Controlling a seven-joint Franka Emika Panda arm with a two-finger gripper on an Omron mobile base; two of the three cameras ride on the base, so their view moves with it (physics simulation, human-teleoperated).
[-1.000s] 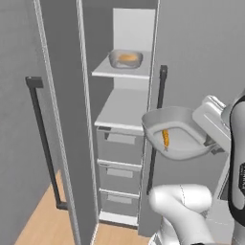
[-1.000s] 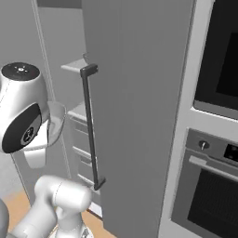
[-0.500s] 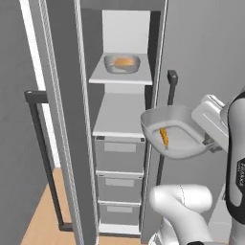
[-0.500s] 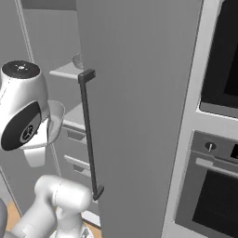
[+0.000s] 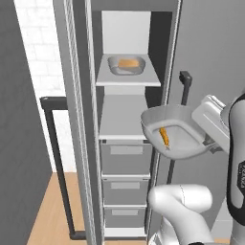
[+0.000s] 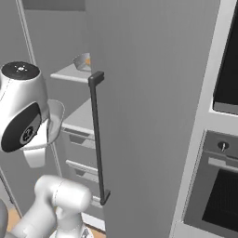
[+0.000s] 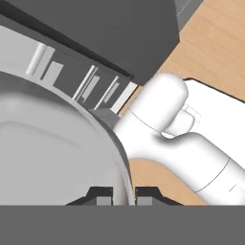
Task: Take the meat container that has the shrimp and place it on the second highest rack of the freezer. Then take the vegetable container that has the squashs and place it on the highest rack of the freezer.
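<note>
A white robot arm holds a grey, rounded-rectangular shallow meat container in front of an open, tall, narrow grey freezer. The gripper is closed on the container's rim, one dark fingertip on each side of the thin wall, so the tub hangs out sideways from the hand, tipped a little. One small curved orange shrimp lies on the tub's floor, well away from the pinched edge.

Beyond the gripper and higher up, a second grey shallow vegetable container already sits on the freezer's top pale shelf, with tan-orange squash lumps inside. The second pale shelf lies just beyond the held tub, at about its height, and is bare; grey drawers sit below it. A long black bar handle runs down the freezer door close beside the arm.

The rim grip likely leaves the tub's flat underside free to slide onto that second shelf.
</note>
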